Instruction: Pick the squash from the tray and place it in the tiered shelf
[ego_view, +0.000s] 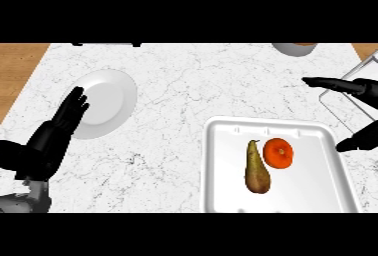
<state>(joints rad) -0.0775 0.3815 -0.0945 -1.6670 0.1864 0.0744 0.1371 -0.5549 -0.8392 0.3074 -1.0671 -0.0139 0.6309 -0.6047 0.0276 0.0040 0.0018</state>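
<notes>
The squash (256, 170), round and orange, lies in the white tray (317, 135) at the lower right of the head view. It rests beside a long olive-brown pear. My right hand (362, 87) hovers open at the right edge, above and to the right of the tray, with one finger pointing left and the thumb lower down. It holds nothing. The wire frame of the tiered shelf (330, 106) shows by that hand at the right edge, mostly cut off. My left hand (68, 116) rests open at the left, fingers up.
A white plate (111, 100) lies on the marble counter (192, 85), under my left hand's fingertips. A grey round vessel (295, 48) stands at the back right. Wood shows past the counter's left edge (18, 75).
</notes>
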